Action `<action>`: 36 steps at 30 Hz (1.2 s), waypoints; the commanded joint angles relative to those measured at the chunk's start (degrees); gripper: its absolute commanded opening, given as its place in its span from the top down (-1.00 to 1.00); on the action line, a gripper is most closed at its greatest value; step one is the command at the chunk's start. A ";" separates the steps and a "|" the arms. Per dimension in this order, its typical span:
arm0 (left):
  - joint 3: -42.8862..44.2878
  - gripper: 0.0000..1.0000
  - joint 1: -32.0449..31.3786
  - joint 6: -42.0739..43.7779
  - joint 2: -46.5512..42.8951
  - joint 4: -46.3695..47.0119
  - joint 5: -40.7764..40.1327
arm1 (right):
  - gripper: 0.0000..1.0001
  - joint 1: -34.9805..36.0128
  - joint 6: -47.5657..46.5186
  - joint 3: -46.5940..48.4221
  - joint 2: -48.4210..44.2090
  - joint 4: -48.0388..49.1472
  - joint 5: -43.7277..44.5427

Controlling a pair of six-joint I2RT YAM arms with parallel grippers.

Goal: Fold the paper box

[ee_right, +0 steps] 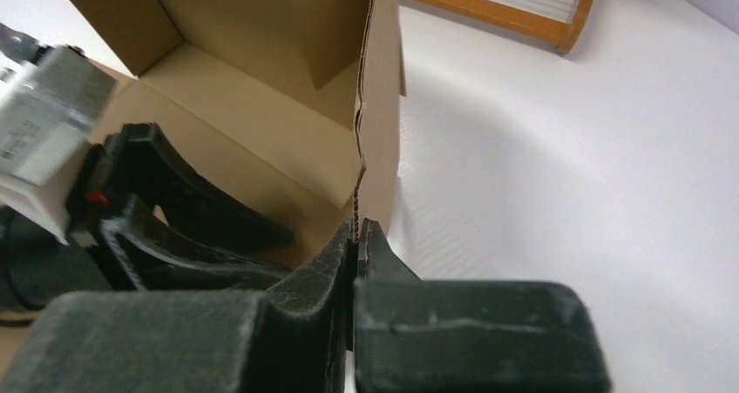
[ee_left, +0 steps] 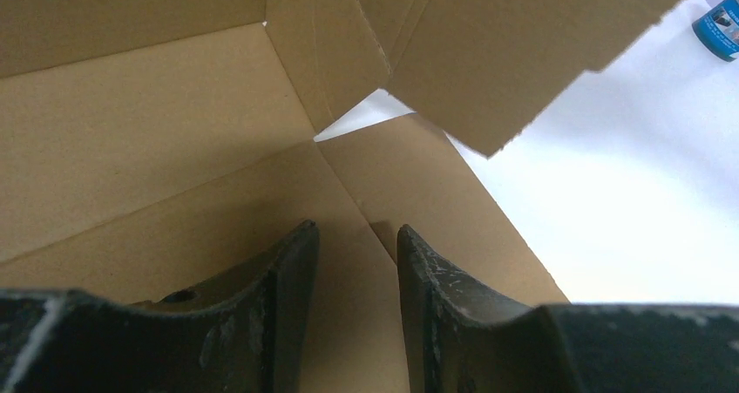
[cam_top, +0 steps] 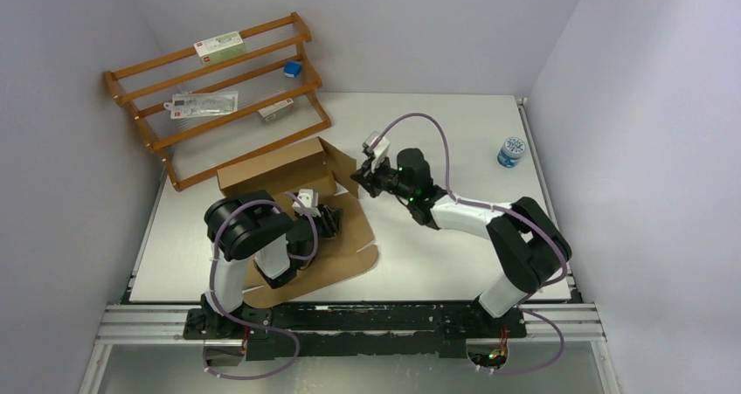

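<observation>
Two claws engage the paper box, which lies on the table just in front of the wooden rack. Its rear wall stands upright on the rack side, and its front panel lies flat on the side away from the rack.

Step in hand, as judged: raising the end flap. To do it well, pivot the flap about its crease rather than pulling it. Keep the base panel pinned so the sheet does not slide toward or away from the rack.

Right gripper: jaws fully closed, pinching the flap's corrugated edge.

Left gripper: jaws about half apart, gripping nothing, poised low over the base panel. Contact with it cannot be confirmed.
</observation>
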 commanded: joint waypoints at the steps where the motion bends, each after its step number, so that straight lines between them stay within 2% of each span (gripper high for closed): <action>1: -1.75 0.08 0.45 -1.00 4.49 15.84 0.60 | 1.00 6.94 2.49 -0.54 -3.52 -3.50 12.67; 9: -2.38 0.08 0.51 -0.87 3.33 15.96 0.63 | 1.00 16.35 10.00 1.25 -3.41 -8.95 32.97; 13: -3.01 0.02 0.47 -0.50 3.35 16.84 0.91 | 0.95 18.96 18.33 2.51 -1.46 -11.75 39.42; 18: -3.26 -0.08 0.44 0.01 2.92 16.90 1.33 | 0.91 24.89 22.49 4.46 1.20 -13.99 52.38; 23: -3.61 -0.17 0.39 0.91 2.31 16.85 3.00 | 0.90 26.39 28.90 8.56 4.87 -19.05 55.79; 30: -4.43 -0.29 -0.24 3.08 -0.15 16.85 2.51 | 0.90 28.51 31.62 11.65 6.76 -21.32 59.29; 36: -2.67 -0.18 -0.35 4.86 -0.43 16.85 -1.09 | 0.89 29.68 35.52 14.45 8.08 -25.72 60.78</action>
